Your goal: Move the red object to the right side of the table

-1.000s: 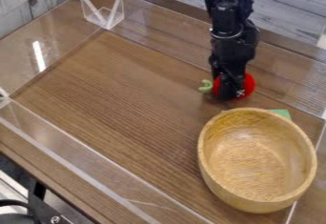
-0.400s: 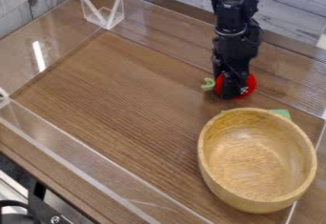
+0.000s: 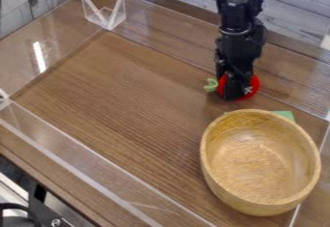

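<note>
Showing glossy red with a green leaf, the red object has moved a little to the right — the tool closed around it, tilting slightly.

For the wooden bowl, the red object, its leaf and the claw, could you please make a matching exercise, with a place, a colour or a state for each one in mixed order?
Things
1. Wooden bowl
2. Red object
3. Leaf
4. Claw

Descriptions
A. green, at the side of the round toy
B. black, coming down over the toy from above
C. light, round and the largest of these four
D. bright red, partly hidden behind the dark fingers

Right pairs
1-C
2-D
3-A
4-B
</note>
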Motion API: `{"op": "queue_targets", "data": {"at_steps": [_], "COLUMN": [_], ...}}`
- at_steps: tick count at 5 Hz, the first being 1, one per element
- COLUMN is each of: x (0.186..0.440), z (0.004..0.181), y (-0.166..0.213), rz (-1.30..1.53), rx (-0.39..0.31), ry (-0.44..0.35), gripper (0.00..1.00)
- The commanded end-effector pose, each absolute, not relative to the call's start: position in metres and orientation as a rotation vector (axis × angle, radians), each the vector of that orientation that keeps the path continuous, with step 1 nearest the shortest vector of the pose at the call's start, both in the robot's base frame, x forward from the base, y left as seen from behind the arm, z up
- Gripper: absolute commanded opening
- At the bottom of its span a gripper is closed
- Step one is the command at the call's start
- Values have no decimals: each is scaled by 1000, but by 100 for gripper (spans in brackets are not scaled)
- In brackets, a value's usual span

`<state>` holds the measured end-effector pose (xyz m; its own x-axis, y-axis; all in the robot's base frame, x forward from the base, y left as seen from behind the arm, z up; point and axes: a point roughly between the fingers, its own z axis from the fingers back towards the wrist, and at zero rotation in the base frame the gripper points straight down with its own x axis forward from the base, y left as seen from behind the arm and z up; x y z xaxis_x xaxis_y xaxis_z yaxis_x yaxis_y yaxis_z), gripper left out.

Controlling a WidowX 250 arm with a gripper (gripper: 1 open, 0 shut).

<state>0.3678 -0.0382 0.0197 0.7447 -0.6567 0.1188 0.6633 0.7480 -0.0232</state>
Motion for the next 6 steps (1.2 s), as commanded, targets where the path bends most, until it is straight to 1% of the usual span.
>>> {"op": "queue_targets", "data": {"at_steps": [1, 2, 3, 4, 6], "x": [373, 373, 371, 370, 368], "z": [26, 25, 29, 35, 58], "y": [-37, -36, -34, -31, -25], "rz": [-707, -698, -685, -668, -624], "rx": [-59, -61, -70, -76, -74], "ry": [-118, -106, -107, -112, -148], "gripper": [0, 0, 100, 100, 100]}}
